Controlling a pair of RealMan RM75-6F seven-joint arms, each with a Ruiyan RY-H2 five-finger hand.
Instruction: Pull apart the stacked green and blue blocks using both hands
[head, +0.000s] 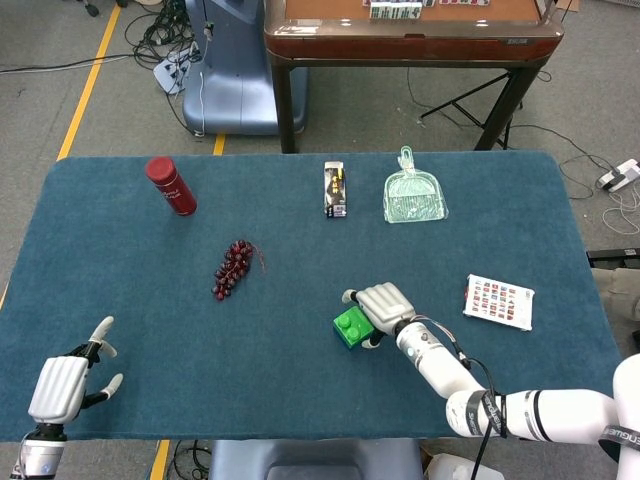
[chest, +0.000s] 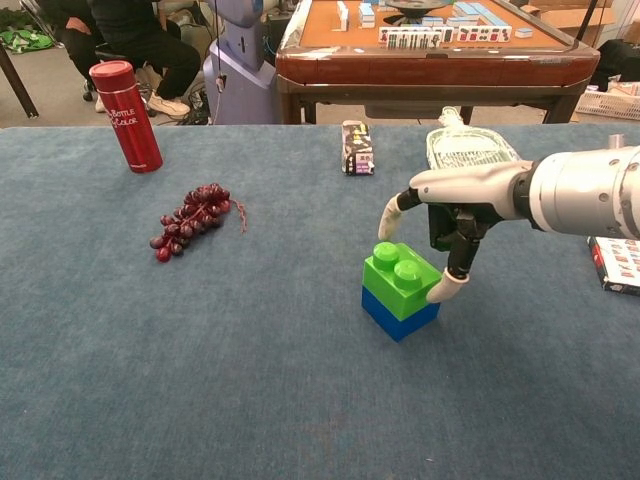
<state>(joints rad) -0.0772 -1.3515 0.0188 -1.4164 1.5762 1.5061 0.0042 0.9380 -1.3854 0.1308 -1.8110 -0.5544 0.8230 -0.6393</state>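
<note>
1. Left hand (head: 60, 385) sits at the near left corner of the table (head: 120, 280), fingers spread and holding nothing, well apart from the blocks. It does not show in the chest view. The risk, as I judge it: the task needs both hands, and this one is far from helping.

2. Bottle (chest: 125, 116) and grapes (chest: 190, 232) lie on the left half, away from the work. Neither looks likely to be disturbed.

3. Green block (chest: 404, 278) sits stacked on the blue block (chest: 397, 313), right of the table's centre and still joined.

4. Right hand (chest: 455, 205) hovers over the stack's right side, fingers apart and arched, one fingertip touching or just beside the green block's edge. It grips nothing yet.
   - If it closes off-centre, the whole stack could tip or slide on the cloth.
   - Lifting with one hand would probably bring both blocks up together.

5. Card sheet (head: 499, 301) lies further right, near the forearm's path; a wide swing might brush it.
</note>
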